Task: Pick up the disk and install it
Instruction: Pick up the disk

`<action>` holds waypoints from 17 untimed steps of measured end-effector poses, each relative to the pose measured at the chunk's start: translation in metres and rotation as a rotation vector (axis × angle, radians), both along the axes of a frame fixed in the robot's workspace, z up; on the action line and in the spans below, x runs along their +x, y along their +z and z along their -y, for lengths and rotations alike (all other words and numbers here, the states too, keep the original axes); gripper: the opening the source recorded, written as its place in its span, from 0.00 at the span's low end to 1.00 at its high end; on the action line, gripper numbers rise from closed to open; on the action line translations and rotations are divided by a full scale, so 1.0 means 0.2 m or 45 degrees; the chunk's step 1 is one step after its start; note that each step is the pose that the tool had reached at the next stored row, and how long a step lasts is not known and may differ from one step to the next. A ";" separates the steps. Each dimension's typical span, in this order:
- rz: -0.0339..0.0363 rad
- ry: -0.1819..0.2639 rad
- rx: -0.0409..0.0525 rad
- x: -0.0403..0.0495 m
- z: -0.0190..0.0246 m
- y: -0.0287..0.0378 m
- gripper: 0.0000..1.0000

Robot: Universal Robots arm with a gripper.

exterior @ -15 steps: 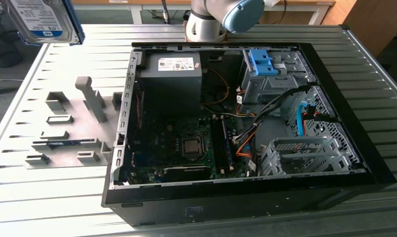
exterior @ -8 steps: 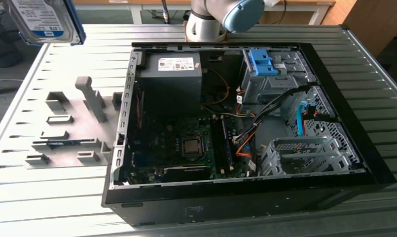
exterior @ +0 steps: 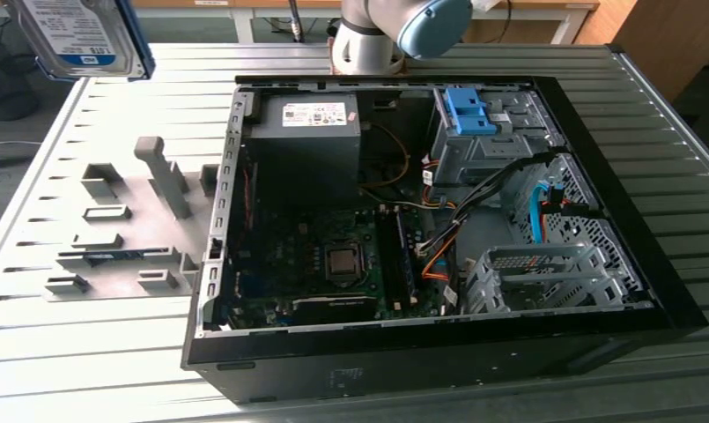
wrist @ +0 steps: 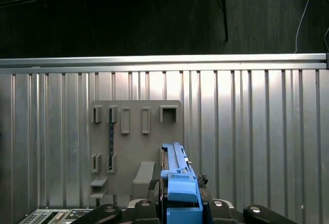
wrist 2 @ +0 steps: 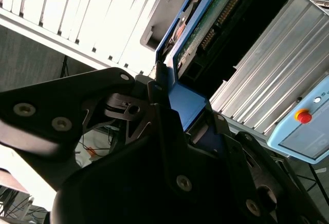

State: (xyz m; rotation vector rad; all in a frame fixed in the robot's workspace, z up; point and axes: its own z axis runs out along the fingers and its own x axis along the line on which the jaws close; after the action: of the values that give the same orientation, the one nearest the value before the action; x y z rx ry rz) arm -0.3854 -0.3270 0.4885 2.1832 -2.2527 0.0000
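Disk (exterior: 78,35) sits clamped in pincer (wrist: 181,206), outside open computer case (exterior: 653,256).

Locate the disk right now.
The disk is held aloft at the exterior view's upper left, near the grey fixture plate beside the open computer case; the claw grips its blue carrier.

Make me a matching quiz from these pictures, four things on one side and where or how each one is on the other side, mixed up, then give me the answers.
Things
1. disk
2. grey holder plate
3. computer case
4. power supply

Place or state
A. lying flat on the table, at the exterior view's left of the case
B. clamped in the gripper, up off the table
C. side panel off, insides showing
D. mounted in a corner inside the case

Pairs: 1-B, 2-A, 3-C, 4-D
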 end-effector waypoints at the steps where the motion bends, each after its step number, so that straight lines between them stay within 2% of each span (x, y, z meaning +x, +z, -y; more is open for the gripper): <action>1: 0.0001 0.000 0.000 0.001 0.000 0.000 0.36; 17: 0.0000 0.000 0.000 0.023 0.000 0.000 0.36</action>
State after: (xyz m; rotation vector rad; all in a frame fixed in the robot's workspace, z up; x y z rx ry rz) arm -0.3809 -0.3270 0.4885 2.1832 -2.2527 0.0000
